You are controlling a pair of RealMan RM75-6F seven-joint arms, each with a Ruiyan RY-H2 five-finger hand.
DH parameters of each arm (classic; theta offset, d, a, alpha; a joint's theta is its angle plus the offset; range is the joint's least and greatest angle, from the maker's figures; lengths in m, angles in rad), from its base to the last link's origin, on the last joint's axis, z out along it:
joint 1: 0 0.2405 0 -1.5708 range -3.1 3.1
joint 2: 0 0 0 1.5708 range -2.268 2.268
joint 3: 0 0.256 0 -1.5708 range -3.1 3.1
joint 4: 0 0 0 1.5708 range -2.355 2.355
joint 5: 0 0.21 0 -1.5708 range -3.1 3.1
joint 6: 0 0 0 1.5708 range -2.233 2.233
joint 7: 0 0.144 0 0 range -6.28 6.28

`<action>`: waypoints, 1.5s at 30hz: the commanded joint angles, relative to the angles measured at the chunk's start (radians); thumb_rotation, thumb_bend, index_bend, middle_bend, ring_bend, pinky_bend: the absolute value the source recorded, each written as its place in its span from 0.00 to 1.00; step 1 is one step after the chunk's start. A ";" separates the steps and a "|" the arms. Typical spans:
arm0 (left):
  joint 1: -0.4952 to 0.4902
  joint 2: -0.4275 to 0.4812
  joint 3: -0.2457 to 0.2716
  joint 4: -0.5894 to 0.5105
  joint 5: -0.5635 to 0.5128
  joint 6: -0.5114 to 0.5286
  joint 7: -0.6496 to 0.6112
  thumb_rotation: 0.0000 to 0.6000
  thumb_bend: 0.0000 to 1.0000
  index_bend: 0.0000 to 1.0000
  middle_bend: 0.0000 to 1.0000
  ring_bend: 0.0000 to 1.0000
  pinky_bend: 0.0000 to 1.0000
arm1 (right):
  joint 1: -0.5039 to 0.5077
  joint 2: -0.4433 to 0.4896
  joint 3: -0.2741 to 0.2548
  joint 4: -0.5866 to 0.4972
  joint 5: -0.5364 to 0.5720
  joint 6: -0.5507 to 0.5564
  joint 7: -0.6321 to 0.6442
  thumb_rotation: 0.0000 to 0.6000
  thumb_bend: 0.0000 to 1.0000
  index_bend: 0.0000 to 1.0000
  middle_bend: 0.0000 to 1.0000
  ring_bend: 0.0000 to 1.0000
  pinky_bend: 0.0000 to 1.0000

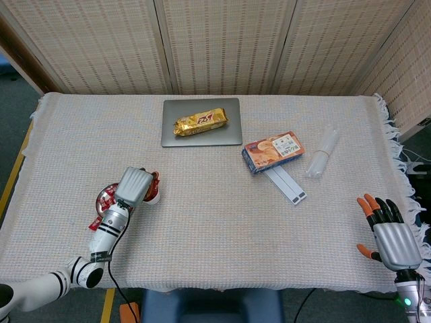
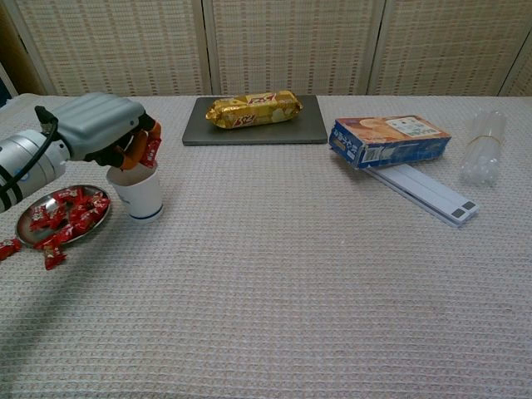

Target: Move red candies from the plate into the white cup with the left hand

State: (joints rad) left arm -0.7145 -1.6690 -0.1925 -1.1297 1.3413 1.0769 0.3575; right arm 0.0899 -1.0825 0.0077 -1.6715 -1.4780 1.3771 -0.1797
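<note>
I'm holding my left hand (image 2: 104,127) right over the white cup (image 2: 138,193), pinching 1 red candy (image 2: 150,152) at the rim just above its mouth, plate (image 2: 35,235) just left of the cup.

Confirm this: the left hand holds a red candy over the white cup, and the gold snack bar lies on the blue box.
Wrong on the bar. The left hand holds a red candy over the white cup, but the gold snack bar lies on the grey tray, as the head view shows.
</note>
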 commanded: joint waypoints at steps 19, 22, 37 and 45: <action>-0.010 -0.030 0.040 0.081 0.026 -0.016 -0.033 1.00 0.55 0.50 0.58 0.49 0.85 | 0.000 0.003 -0.003 -0.003 -0.002 -0.001 0.003 1.00 0.06 0.00 0.00 0.00 0.00; -0.010 -0.025 0.040 0.079 0.030 -0.011 -0.044 1.00 0.51 0.45 0.54 0.46 0.84 | 0.001 0.003 -0.002 -0.003 0.000 -0.003 0.002 1.00 0.06 0.00 0.00 0.00 0.00; 0.013 0.033 0.061 0.003 0.051 0.013 -0.067 1.00 0.45 0.31 0.44 0.41 0.83 | 0.001 0.001 -0.004 -0.006 -0.001 -0.004 -0.005 1.00 0.06 0.00 0.00 0.00 0.00; 0.026 0.062 0.058 -0.043 0.061 0.043 -0.078 1.00 0.44 0.20 0.33 0.37 0.83 | 0.001 0.000 -0.005 -0.006 -0.002 -0.004 -0.006 1.00 0.06 0.00 0.00 0.00 0.00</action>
State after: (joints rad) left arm -0.6915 -1.6127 -0.1332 -1.1645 1.4007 1.1150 0.2826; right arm 0.0908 -1.0823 0.0025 -1.6773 -1.4802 1.3734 -0.1861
